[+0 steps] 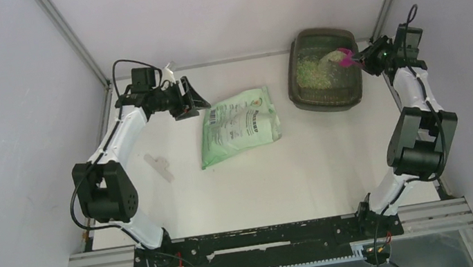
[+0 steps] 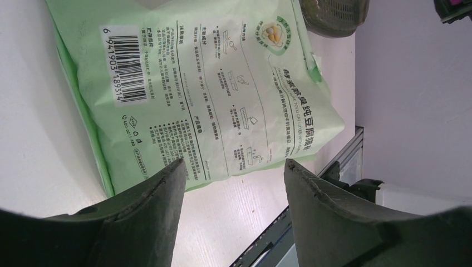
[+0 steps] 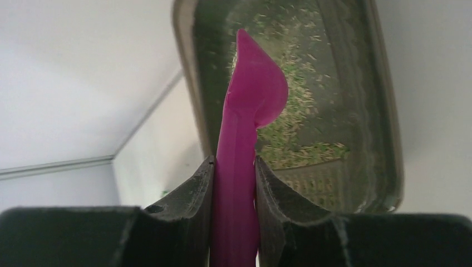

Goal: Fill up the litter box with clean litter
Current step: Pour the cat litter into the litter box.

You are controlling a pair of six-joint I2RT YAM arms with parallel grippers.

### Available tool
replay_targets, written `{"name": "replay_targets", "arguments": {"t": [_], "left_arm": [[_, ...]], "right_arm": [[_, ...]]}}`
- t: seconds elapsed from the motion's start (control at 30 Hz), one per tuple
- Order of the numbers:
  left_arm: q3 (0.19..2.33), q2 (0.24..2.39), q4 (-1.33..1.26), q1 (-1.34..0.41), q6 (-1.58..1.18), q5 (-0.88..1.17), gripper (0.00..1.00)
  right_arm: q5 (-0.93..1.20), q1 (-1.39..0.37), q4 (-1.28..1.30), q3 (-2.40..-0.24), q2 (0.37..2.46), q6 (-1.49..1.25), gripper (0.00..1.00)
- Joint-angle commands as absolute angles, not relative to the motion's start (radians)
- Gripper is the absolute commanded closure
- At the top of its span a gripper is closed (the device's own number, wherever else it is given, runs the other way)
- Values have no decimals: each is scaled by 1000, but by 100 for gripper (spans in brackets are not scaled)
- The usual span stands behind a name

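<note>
At far right of the table (image 1: 262,186), the litter box (image 1: 325,106) sits close to the back wall. It holds clean litter (image 1: 312,72) in a thin, patchy spread w/ paler litter at the scoop's bowl above it; parts of the floor show bare. From the right wrist view the granules (image 3: 295,142) lie scattered under the scoop, inside the rim (image 3: 389,139). The box's long axis looks approx. near-to-far in the top view, tilted a little, though that is hard to be sure of.

The magenta scoop (image 1: 346,56) reaches over the box's right rim, handle to the right, bowl pointing left and inward. The wrist view shows it edge-on (image 3: 247,111).

The right gripper (image 1: 363,60) is clamped narrow on the scoop handle, fingers (image 3: 192,194) pressing both sides. The right arm stands folded at the elbow, forearm rising to the box's right side.

The green bag (image 1: 239,124) lies flat mid-table, barcode side up, left of the box and apart from it.

The left gripper (image 1: 193,101) has its jaws spread wide w/ nothing btwn them, just beside the bag's far left corner (image 2: 211,83). The left arm is bent at the elbow, stretched far-left, wrist turned right.
</note>
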State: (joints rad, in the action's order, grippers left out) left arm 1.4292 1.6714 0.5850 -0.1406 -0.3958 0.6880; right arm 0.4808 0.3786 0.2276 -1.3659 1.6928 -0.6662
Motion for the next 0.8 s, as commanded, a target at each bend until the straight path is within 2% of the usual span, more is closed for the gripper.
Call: {"name": "replay_targets", "arguments": {"t": [0.0, 0.37, 0.57, 0.77], "left_arm": [[1488, 1666, 563, -135, -393, 714, 30], [1496, 1665, 570, -135, -393, 709, 30], [1496, 1653, 582, -135, -389, 707, 30], [1489, 1642, 589, -136, -388, 706, 30]], "right_arm": [[310, 345, 350, -1472, 1700, -525, 100], [23, 187, 453, -1538, 1596, -312, 100], [-220, 18, 498, -1621, 1625, -146, 100], [-565, -171, 510, -1680, 1726, 55, 100]]}}
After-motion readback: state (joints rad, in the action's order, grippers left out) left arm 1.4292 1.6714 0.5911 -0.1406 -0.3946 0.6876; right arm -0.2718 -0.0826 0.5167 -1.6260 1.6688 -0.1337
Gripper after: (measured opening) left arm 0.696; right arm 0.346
